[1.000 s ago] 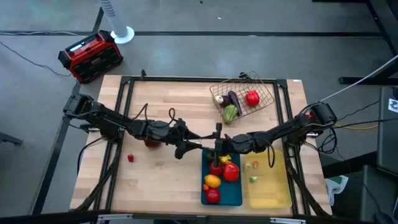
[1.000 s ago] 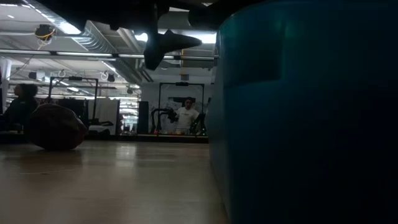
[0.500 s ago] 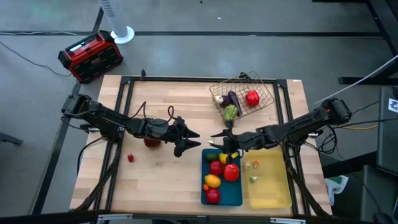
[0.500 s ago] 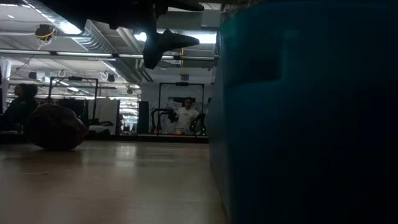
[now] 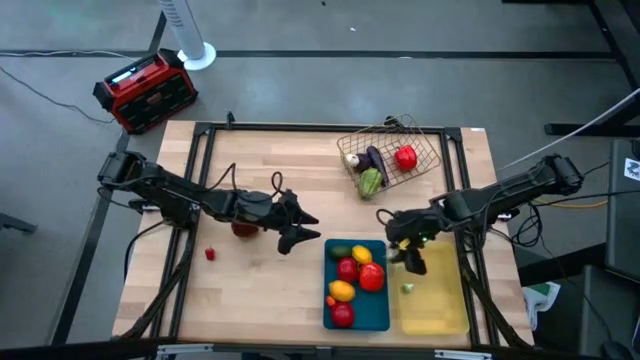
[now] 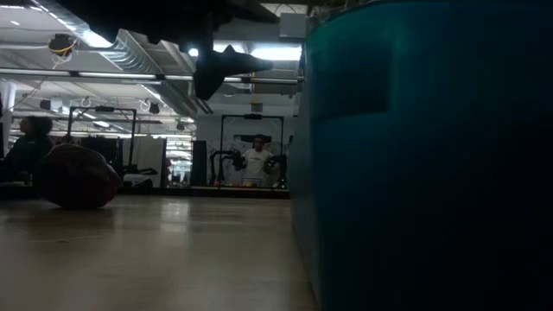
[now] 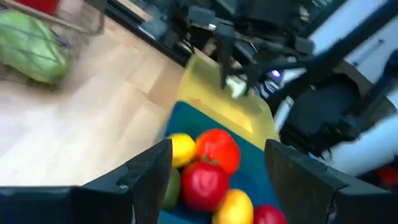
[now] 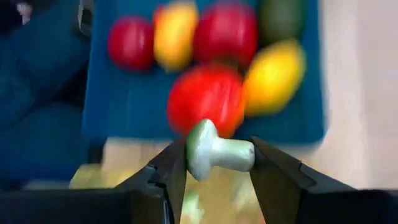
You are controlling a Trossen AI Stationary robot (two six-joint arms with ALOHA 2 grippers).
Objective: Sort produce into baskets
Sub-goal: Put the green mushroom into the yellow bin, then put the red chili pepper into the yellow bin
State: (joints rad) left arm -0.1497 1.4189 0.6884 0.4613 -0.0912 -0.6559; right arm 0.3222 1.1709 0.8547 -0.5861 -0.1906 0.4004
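Right gripper is clamped on a pale green mushroom, stem and cap pinched between the fingers, and it hangs over the far end of the yellow tray, just beside the blue tray. Looks like the carry step: the mushroom is airborne and, by my read, bound for the yellow tray, where a couple of small green bits lie. Next call is to lower over bare tray floor and part the fingers, keeping clear of the shared edge with the blue tray.

Left gripper waits with fingers spread over the table, left of the blue tray, which holds red, yellow and green pieces. A dark red fruit sits under the left arm, a small red one nearer the left edge. The wire basket at the far side holds an eggplant, a green piece and a red one.

Pale wood-plank top on a dark frame, grey floor, a red-and-black box off the far left corner. The low view shows a workshop with people beyond.
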